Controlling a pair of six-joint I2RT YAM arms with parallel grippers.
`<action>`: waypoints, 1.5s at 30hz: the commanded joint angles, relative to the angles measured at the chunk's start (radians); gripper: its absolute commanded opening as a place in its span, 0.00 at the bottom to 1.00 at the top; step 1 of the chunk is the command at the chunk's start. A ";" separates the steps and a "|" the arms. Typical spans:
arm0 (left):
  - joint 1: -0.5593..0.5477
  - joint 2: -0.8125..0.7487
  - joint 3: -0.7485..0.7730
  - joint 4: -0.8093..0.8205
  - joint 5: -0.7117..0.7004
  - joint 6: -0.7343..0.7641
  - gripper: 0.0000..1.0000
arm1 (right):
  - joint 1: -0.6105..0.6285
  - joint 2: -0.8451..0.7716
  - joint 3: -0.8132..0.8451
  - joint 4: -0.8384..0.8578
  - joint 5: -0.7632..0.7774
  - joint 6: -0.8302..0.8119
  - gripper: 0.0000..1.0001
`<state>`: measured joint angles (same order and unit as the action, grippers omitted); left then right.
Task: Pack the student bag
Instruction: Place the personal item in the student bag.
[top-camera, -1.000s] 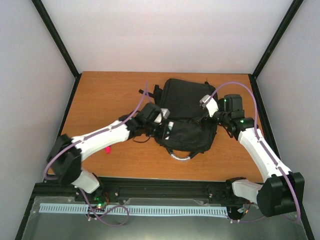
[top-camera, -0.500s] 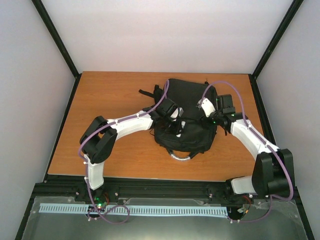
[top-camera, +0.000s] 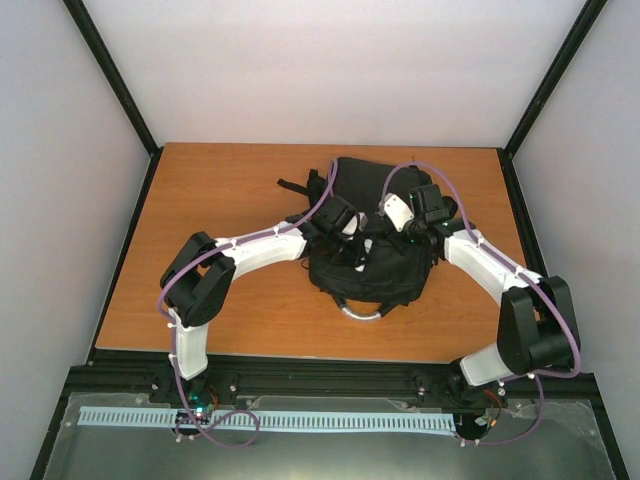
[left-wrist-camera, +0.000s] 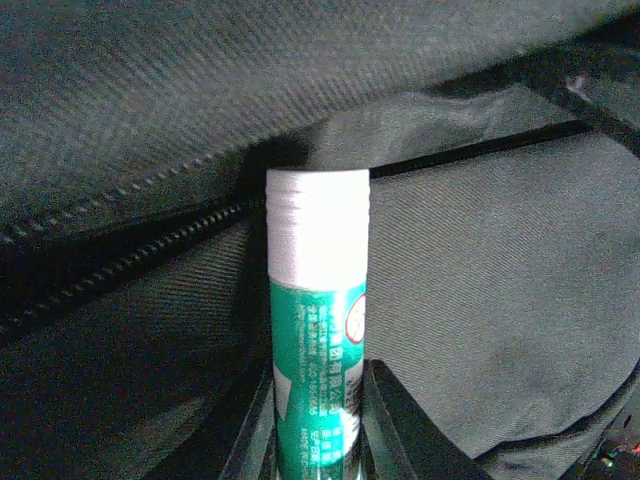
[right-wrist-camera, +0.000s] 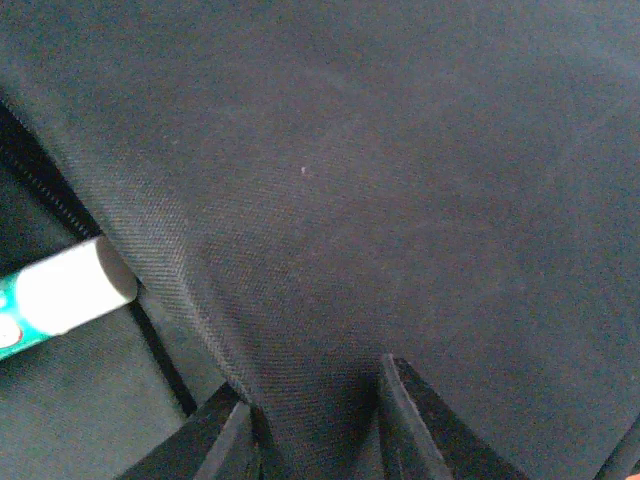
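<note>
tabletop (top-camera: 220, 190): wooden, bare on the left half; nothing loose that I can make out there
left pincer (left-wrist-camera: 318, 430): closed on a glue stick (left-wrist-camera: 318, 320), green label, gripped low on the body, one finger each side
cap (left-wrist-camera: 317, 220): white, points forward out of the grip, tip just at the zip opening (left-wrist-camera: 120, 250) of the bag; cannot tell if it is already past the teeth
student bag (top-camera: 365, 185): black, lying flat mid-tabletop, slightly right of centre, silvery handle (top-camera: 362, 312) toward the near edge; both arms reach over it from either side
opening: dark slot between the upper flap and the lower panel, zip track runs off to the left in the left wrist view; inside not visible
right pincer (right-wrist-camera: 315, 425): a fold (right-wrist-camera: 310, 390) of the bag's fabric sits between its fingers, which are still closing on the flap, on the right side of the slot
glue stick, right wrist view: cap end shows at the left edge, under the lip of the flap
step in hand: insertion of the glue stick; judged as one arm about to hold the mouth up, the other feeding the item in
progress: judged mid-task; the stick is at the mouth, not released
next move calls for: right side lifting the flap enough to widen the slot, left side pushing the stick straight in cap-first, clear of the zip teeth, then letting go only once the body is well inside
risk: cap catching on the zip or flap; fabric slipping out of the pinch and the slot closing
</note>
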<state>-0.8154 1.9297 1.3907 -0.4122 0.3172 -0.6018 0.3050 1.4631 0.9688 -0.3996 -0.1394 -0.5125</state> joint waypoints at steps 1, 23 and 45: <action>-0.008 0.016 0.039 0.063 -0.008 -0.027 0.01 | 0.010 0.047 0.037 0.033 0.051 0.000 0.19; 0.018 0.078 0.199 0.056 -0.158 -0.094 0.28 | 0.011 -0.102 -0.025 0.024 -0.125 0.010 0.03; -0.027 -0.173 -0.230 0.164 -0.044 -0.083 0.34 | 0.004 -0.127 -0.051 0.014 -0.159 0.015 0.03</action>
<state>-0.8318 1.7447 1.1671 -0.3080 0.2623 -0.6792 0.3080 1.3495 0.9222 -0.4076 -0.2386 -0.5083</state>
